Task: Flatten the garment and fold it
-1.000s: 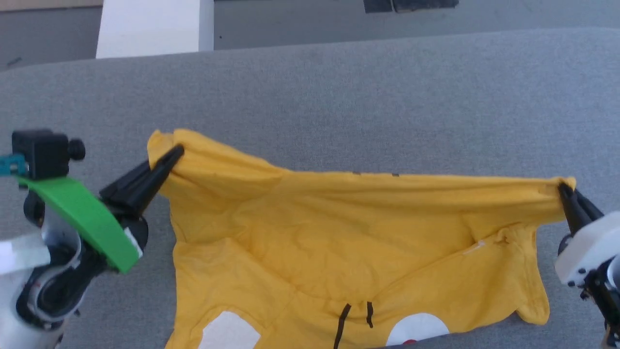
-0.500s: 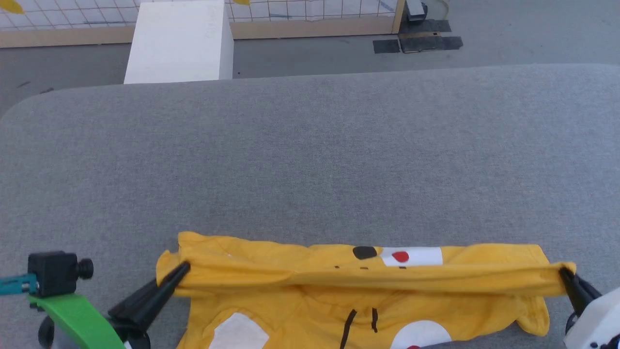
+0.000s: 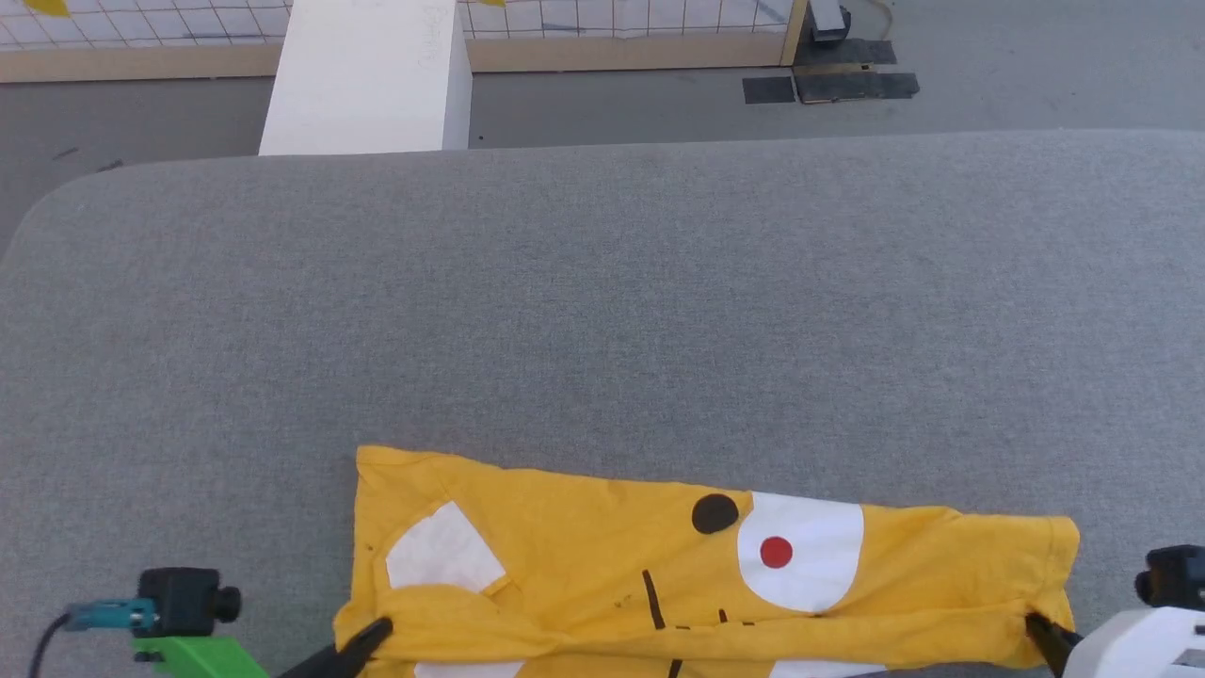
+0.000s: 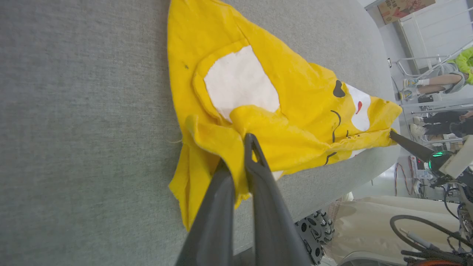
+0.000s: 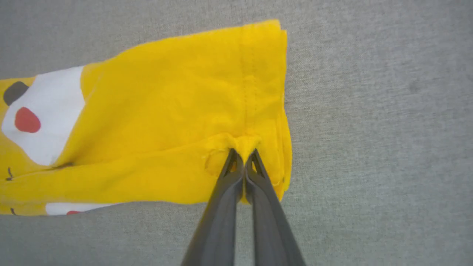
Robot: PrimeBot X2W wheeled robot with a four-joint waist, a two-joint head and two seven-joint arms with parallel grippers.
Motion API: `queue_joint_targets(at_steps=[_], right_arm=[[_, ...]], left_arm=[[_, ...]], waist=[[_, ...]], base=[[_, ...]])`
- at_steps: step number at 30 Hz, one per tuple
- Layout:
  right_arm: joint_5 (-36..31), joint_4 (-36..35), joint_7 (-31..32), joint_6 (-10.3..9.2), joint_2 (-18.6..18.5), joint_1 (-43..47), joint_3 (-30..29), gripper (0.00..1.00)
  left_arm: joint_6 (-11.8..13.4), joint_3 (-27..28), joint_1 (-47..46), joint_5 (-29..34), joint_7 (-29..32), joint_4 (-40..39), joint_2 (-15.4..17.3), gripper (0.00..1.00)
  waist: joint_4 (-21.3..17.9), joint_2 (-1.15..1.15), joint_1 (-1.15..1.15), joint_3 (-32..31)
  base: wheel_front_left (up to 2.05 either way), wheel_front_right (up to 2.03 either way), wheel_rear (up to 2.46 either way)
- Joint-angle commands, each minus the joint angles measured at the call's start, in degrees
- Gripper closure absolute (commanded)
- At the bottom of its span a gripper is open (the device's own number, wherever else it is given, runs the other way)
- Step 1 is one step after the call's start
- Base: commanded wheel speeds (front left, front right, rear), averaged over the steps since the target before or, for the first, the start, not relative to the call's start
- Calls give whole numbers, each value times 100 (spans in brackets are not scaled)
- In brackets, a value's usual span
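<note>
No writing can be read. A faint marking on the white block, just beyond the grey table's far edge, is too pale to make out; print on a brown carton past that table is blurred

Head view looks down over the grey surface; 2 wrist views sit close, sharing the garment

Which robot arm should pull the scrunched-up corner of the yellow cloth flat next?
Left, probably. The left gripper has its jaws shut on the bunched corner of the garment, beside the white patch, so it can tug there. The right gripper pinches the other end, where the fabric lies smoother.
</note>
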Motion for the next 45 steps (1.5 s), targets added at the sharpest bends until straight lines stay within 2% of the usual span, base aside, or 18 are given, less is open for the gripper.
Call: queue_joint_targets(at_steps=[1, 9, 10, 11, 12, 13, 14, 15, 17, 26, 30, 33, 38, 41, 45], right_arm=[[-71, 105, -27, -9, -12, -62, 71, 100], [-257, 649, -185, -9, -113, -348, 275, 100], [-275, 687, -200, -9, -125, -383, 277, 100], [-292, 714, -205, -9, -133, -415, 276, 92], [-305, 732, -211, -9, -134, -435, 265, 73], [-318, 748, -230, -9, -124, -463, 230, 13], [-324, 751, -245, -9, -116, -487, 204, 0], [-324, 743, -260, -9, -108, -513, 170, 0], [-307, 742, -289, -9, -98, -539, 117, 0], [-33, 326, -90, -9, -97, -482, -262, 0], [118, -128, 69, -9, -66, -327, -410, 0], [206, -468, 3, -9, -8, -168, -502, 0], [315, -821, -429, -9, 91, 82, -594, 0], [365, -904, -714, -9, 131, 214, -677, 0], [382, -845, -836, -9, 155, 387, -727, 0]], left_arm=[[-37, -77, -221, 79, 55, 186, -113, 100], [47, -379, -916, 531, -11, 1382, -644, 100], [41, -412, -972, 570, -24, 1489, -702, 96], [39, -442, -1027, 583, -27, 1607, -773, 86], [38, -459, -1068, 597, -34, 1682, -817, 78], [23, -481, -1118, 620, -43, 1746, -859, 62], [8, -490, -1149, 625, -52, 1782, -891, 55], [-10, -493, -1176, 618, -64, 1810, -923, 24], [-40, -457, -1202, 566, -97, 1819, -963, 0], [-7, -274, -1032, 498, -287, 1394, -854, 0], [204, 30, -729, 582, -704, 869, -694, 0], [474, 390, -468, 808, -1340, 485, -661, 0], [873, 924, -150, 1417, -2518, 110, -858, 0], [995, 1250, -35, 1935, -2734, -82, -1124, 0], [974, 1829, 98, 2663, -2764, -369, -1681, 0]], waist=[[-4, 0, 1, 6], [-10, 0, 1, 42], [-11, 0, 1, 42], [-12, 0, 1, 45], [-12, 0, 1, 50], [-11, 0, 1, 59], [-8, 0, 1, 66], [-5, 0, 1, 76], [1, 0, 1, 100], [20, 0, 1, 35], [27, 0, 1, -48], [53, 0, 1, -104], [98, 0, 1, -165], [115, 0, 1, -184], [105, 0, 1, -176]], base=[[0, 0, 0], [0, 0, 0], [0, 0, 0], [0, 0, 0], [0, 0, 0], [0, 0, 0], [0, 0, 0], [0, 0, 0], [0, 0, 0], [0, 0, 0], [0, 0, 0], [0, 0, 0], [0, 0, 0], [0, 0, 0], [0, 0, 0]])
